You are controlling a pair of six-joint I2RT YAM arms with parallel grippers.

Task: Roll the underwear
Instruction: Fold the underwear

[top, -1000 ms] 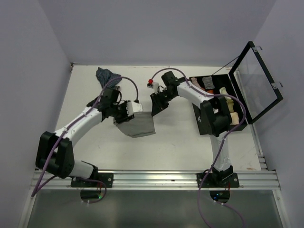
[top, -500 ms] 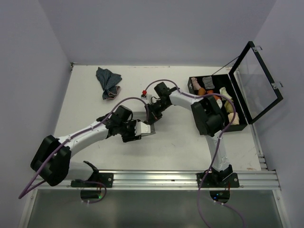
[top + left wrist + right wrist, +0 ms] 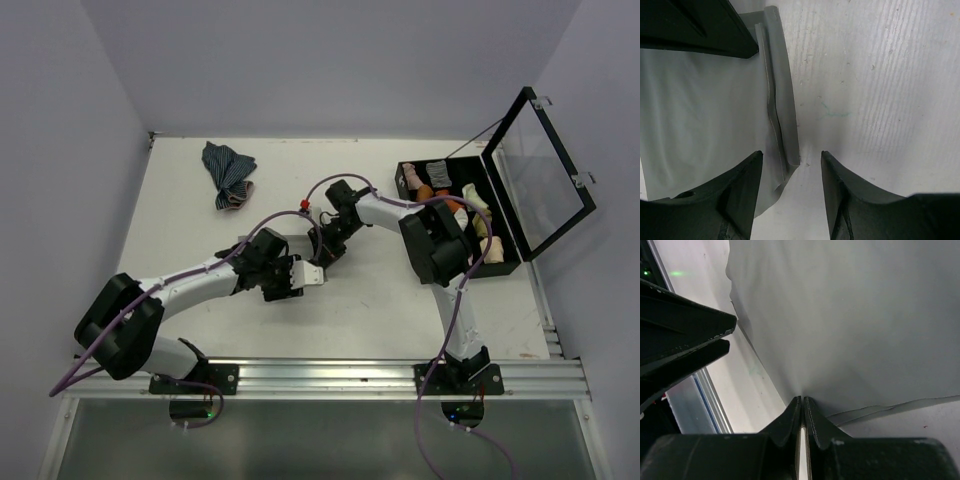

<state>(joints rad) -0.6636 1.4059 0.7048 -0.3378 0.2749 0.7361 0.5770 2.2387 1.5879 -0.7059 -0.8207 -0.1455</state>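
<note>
1. The grey underwear is laid flat at the middle of the table, between both grippers, so that an edge can be turned over for rolling
2. The right gripper is clenched on the fabric's edge, seen at 6 o'clock in its wrist view, apparently to anchor or lift it
3. The left gripper is released, its fingers set astride the folded hem, judged ready to pinch
4. A striped cloth is seen at 11 o'clock from the underwear, and an open box of rolled items at 2 o'clock
5. Counted: one underwear, one striped cloth, one box, two grippers; the rolled items are too crowded to be counted
</note>
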